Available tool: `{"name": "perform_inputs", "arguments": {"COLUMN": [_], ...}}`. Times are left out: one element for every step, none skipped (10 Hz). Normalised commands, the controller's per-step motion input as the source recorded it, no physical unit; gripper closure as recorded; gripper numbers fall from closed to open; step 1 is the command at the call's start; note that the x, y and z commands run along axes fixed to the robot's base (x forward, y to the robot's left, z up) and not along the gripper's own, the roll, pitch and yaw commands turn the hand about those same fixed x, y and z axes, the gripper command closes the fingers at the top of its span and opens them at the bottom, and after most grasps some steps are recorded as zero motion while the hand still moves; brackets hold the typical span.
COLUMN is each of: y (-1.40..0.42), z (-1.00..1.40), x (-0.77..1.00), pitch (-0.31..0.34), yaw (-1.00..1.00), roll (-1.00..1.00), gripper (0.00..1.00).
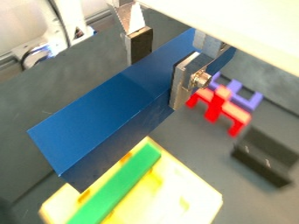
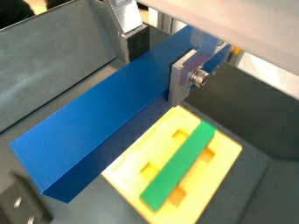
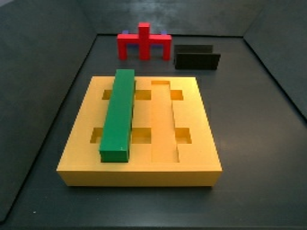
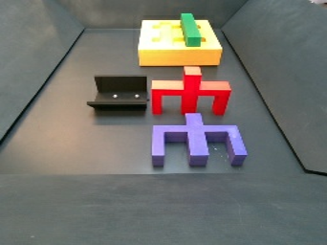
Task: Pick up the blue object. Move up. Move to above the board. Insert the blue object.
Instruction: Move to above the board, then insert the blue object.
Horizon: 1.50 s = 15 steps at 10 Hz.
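Note:
My gripper (image 1: pixel 163 68) is shut on the blue object (image 1: pixel 111 114), a long dark blue bar held level between the silver fingers; it shows in both wrist views (image 2: pixel 100 122). The gripper (image 2: pixel 158 63) holds it in the air, above and beside the board (image 2: pixel 225 157). The board is a large yellow block with grooves and square holes, seen in both side views (image 3: pixel 144 171) (image 4: pixel 160 53). A green bar (image 3: pixel 117 112) lies in one of the board's two long grooves. Neither the gripper nor the blue object shows in either side view.
A red branched block (image 4: pixel 192 93) and a purple branched block (image 4: pixel 198 142) lie on the dark floor. The black fixture (image 4: pixel 118 94) stands beside the red block. Grey walls (image 3: pixel 48 81) enclose the floor on the sides.

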Motion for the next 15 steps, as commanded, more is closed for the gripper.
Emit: {"name": "perform_inputs", "arguments": {"y": [-0.26,0.00,0.00,0.00,0.00,-0.09,-0.24,-0.43,-0.49,-0.43,-0.27,-0.12,-0.06,-0.06,-0.04], "z": [0.05,-0.32,-0.68,-0.73,-0.81,-0.88,-0.94,-0.98,-0.95,-0.87,-0.77,-0.72,-0.75,-0.80,-0.82], "x": [0.25,0.00,0.03,0.06,0.08,0.12,0.09,0.10,0.14,0.21,0.33,0.34,0.31,0.25,0.15], "pitch": [0.184,-0.086,-0.187,-0.209,-0.197,-0.187,-0.153,-0.123,-0.127,-0.106,-0.050,-0.009,0.000,0.000,0.000], "yaw": [0.01,0.00,0.00,0.00,0.00,0.00,0.04,0.10,0.10,0.08,0.05,0.05,0.07,0.03,0.05], "roll": [0.10,-0.04,-0.11,-0.12,-0.08,-0.04,-0.01,0.00,0.07,0.16,0.22,0.25,0.25,0.23,0.24], "gripper": [1.00,1.00,1.00,1.00,1.00,1.00,1.00,1.00,1.00,1.00,1.00,1.00,1.00,1.00,1.00]}}
